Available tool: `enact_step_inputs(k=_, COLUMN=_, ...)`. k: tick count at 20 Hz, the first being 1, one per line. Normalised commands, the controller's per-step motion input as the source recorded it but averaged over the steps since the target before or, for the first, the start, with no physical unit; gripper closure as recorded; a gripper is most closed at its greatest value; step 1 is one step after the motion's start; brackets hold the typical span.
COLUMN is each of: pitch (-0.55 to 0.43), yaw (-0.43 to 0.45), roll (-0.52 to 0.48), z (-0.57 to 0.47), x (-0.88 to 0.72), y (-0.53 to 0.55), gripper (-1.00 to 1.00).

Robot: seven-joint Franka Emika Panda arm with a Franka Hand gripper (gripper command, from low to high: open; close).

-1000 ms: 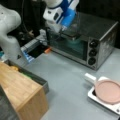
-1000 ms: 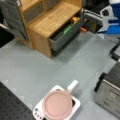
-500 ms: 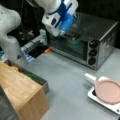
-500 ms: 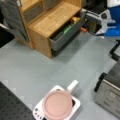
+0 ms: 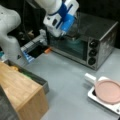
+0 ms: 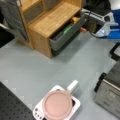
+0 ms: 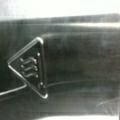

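Since half a second ago my arm has come down slightly and my end effector (image 5: 65,37) now hangs over the top front edge of the oven (image 5: 100,37), close above it. I cannot tell whether my fingers are apart or together, as the blue and white wrist housing covers them. My wrist view is filled by dark oven metal with an embossed hot-surface triangle (image 7: 28,67) at its left, so I am very near that surface.

That oven stands on the grey bench (image 5: 67,82) at a front view's upper right, its glass door (image 5: 67,46) shut and three black knobs (image 5: 92,52) stacked on its front panel. In a front view only its knob end (image 6: 110,92) shows at the right edge.

Nearer a front view's bottom right sits a white base with a pink lid (image 5: 108,91) on it and a white handle (image 5: 90,78) pointing toward the oven; it is well apart from my end effector. In a front view the same lid (image 6: 58,105) lies at the bottom centre.

At a front view's lower left is a wooden cabinet (image 5: 20,97), its grey drawer (image 6: 67,35) pulled open with green and orange things inside.
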Motion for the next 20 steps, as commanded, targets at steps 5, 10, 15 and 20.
enact_step_inputs(k=5, pitch=-0.217, yaw=-0.096, roll=0.186, z=-0.29, x=-0.18, y=-0.04, gripper=-1.00)
enact_step_inputs(k=10, pitch=-0.223, yaw=-0.067, roll=0.249, z=-0.33, x=-0.19, y=-0.09, gripper=-1.00)
enact_step_inputs(k=15, pitch=-0.189, yaw=-0.065, roll=0.298, z=-0.38, x=-0.22, y=-0.18, gripper=-1.00)
enact_step_inputs(k=20, pitch=-0.160, yaw=-0.071, roll=0.297, z=-0.42, x=-0.24, y=-0.28, gripper=-1.00)
